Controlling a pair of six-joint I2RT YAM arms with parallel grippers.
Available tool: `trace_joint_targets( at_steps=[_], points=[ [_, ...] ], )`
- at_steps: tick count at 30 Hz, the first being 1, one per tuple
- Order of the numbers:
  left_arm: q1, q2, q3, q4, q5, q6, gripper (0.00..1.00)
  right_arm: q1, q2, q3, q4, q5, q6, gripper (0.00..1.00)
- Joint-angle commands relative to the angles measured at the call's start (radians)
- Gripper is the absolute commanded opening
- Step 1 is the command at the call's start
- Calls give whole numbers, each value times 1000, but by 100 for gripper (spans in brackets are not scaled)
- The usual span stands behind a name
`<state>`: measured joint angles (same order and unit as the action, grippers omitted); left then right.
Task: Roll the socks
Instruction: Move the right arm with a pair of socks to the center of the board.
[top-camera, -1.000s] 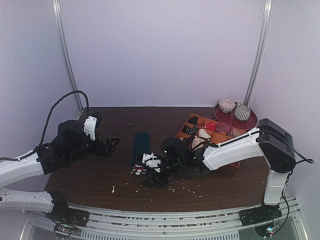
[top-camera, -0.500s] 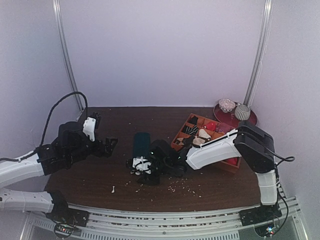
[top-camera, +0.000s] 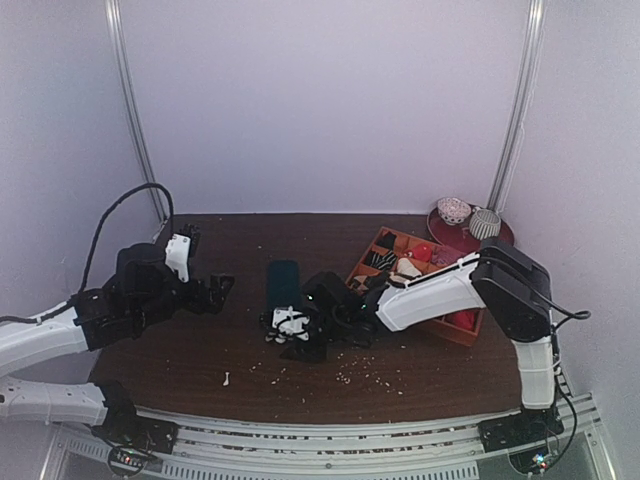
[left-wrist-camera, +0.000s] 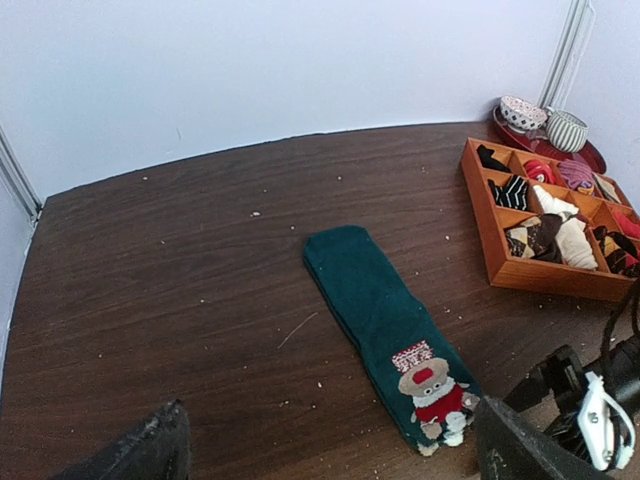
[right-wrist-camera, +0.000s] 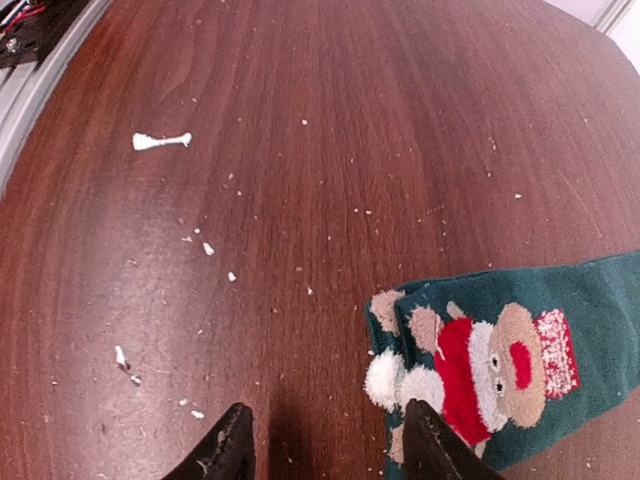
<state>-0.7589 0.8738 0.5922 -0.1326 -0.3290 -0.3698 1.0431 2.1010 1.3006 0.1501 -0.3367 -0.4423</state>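
Observation:
The socks (left-wrist-camera: 385, 310) lie flat as one long dark teal strip in the middle of the table, with the red, white and brown figure at the near end (right-wrist-camera: 480, 365). In the top view the socks (top-camera: 283, 283) run away from the arms. My right gripper (right-wrist-camera: 330, 445) stands open low over the table at that figure end. Its right fingertip (right-wrist-camera: 428, 445) reaches the sock's edge, and bare wood lies between the fingers. My left gripper (left-wrist-camera: 335, 455) is wide open, apart from the socks on their left (top-camera: 222, 288), holding nothing.
An orange compartment tray (left-wrist-camera: 540, 275) with several rolled socks stands right of the strip (top-camera: 465, 335). Behind it, a red plate (top-camera: 497, 243) carries two bowls. Crumbs and a white scrap (right-wrist-camera: 160, 141) lie near the front edge.
My right arm has swung left to the figure end of the socks, and its jaws have narrowed. The left arm has stayed put.

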Motion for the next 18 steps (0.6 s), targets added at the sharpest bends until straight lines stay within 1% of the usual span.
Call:
trace_joint_targets(
  at_steps=[1, 3, 7, 11, 14, 18],
  points=[
    [6, -1, -13, 27, -15, -9, 98, -1, -79, -18, 6, 16, -21, 51],
    [6, 8, -11, 25, -14, -9, 98, -11, -60, -6, 0, 22, -35, 52],
    [6, 7, -14, 25, -15, -14, 98, -44, 2, 50, -28, -21, -47, 52],
    [6, 0, -15, 17, -22, -14, 98, -73, 64, 125, -90, -58, -72, 52],
    [6, -2, -15, 13, -24, -15, 98, -88, 88, 155, -128, -92, -86, 52],
    [6, -5, -15, 8, -25, -15, 98, -90, 98, 176, -225, -164, -103, 50]
  ],
)
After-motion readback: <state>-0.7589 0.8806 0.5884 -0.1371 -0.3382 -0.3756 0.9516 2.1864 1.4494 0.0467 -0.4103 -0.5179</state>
